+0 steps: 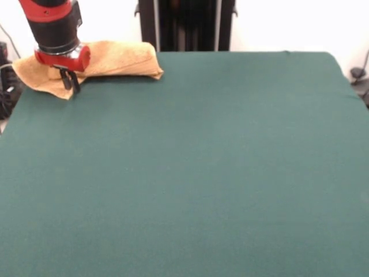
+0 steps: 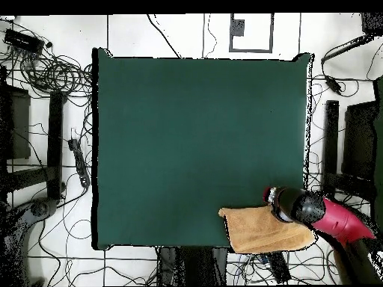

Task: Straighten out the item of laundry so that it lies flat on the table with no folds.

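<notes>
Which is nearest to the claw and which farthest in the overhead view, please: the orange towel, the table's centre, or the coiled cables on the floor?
1. Folded orange-tan terry towel, right beside the claw.
2. Dark green felt table, its centre, up-left.
3. Coiled black cables, top-left floor.

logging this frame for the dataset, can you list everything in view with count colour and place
towel: one, orange-tan, folded over itself at the table's far corner by the robot's base, partly hanging past the edge in the overhead view
table: one, dark green cloth top, filling most of the front view
cables: many, black, on the white floor around the table in the overhead view
pedestal: one, black, at the table's far side in the front view
arm: one, red and black, over the towel's corner
gripper: one, black tips, down at the towel's edge
</notes>
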Controlling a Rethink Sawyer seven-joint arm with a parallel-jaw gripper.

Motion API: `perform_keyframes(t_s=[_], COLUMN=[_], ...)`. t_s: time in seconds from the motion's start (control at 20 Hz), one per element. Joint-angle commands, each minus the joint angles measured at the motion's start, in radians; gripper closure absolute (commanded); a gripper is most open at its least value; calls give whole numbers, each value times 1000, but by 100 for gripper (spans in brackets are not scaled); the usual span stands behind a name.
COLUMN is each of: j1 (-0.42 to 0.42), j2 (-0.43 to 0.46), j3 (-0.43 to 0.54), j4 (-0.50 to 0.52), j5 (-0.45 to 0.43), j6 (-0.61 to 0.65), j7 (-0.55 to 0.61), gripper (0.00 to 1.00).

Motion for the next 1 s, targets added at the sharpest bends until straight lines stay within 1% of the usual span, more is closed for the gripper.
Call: perform_keyframes(t_s=[0.05,0.3,0.4,0.6,0.8,1.0], j1=[126,112,116,136,135,126], j2=[-28,-58,-78,-119,-136,-139], j3=[138,211,221,220,245,297], j4=[-80,-83,-79,-84,-85,-98], j5=[131,118,117,126,127,115], j6=[75,86,102,175,191,193], j7=[139,50,37,26,-9,-85], gripper=[100,100,100,100,100,100])
